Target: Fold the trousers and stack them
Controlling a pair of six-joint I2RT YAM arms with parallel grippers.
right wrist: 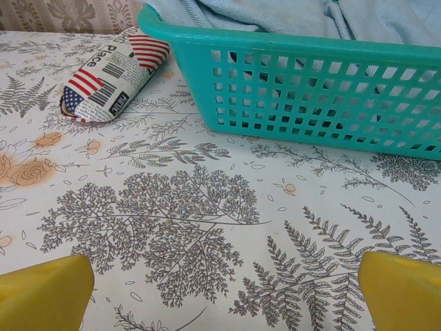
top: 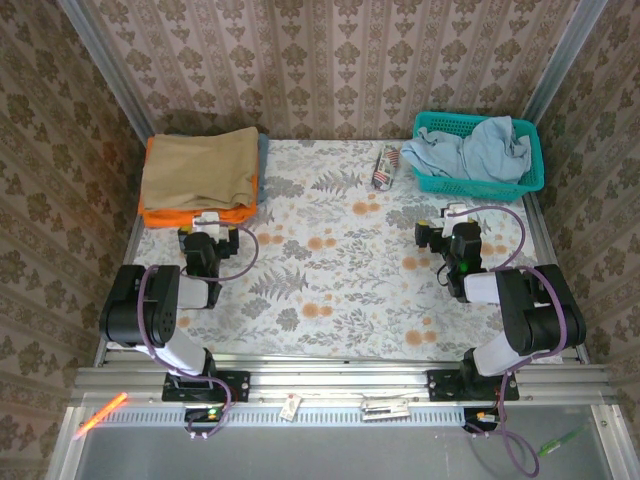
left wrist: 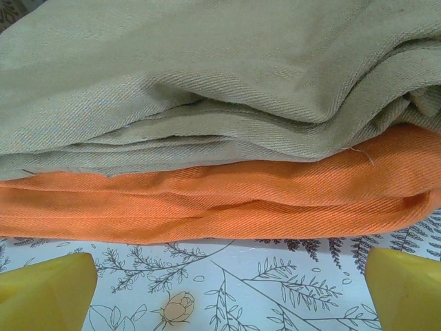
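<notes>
While both arms sit folded low at the near side of the flower-and-fern-printed bench [top: 330, 270], each has its elbow out toward its own side and its wrist reaching toward the far wall. The left arm [top: 150, 305] points its jaws at a tan folded cloth garment [top: 200, 165] lying on an orange folded cloth garment [left wrist: 207, 200] in the far left corner. These jaws are spread wide and hold nothing, and their yellow fingertips [left wrist: 45, 293] show at the bottom corners of the left wrist view, just short of the stack. The right arm [top: 530, 310] aims at a teal slotted plastic basket [top: 470, 185] in the far right corner. Its jaws are likewise spread and empty, with yellow fingertips [right wrist: 45, 293] over bare bench, apart from the basket. The pale light-blue soft cloth trousers [top: 480, 150] lie crumpled inside that basket, heaped above its rim and spilling a little over its left end. Their legs cannot be told apart in the heap, and the right wrist view cuts them off at its top edge and the basket at its right edge. A small pouch printed with newsprint and stars and stripes [top: 385, 167] lies just left of the basket. The left wrist view crops the stack on both sides. A sliver of blue shows at the stack's far right edge from above, too little to identify.
</notes>
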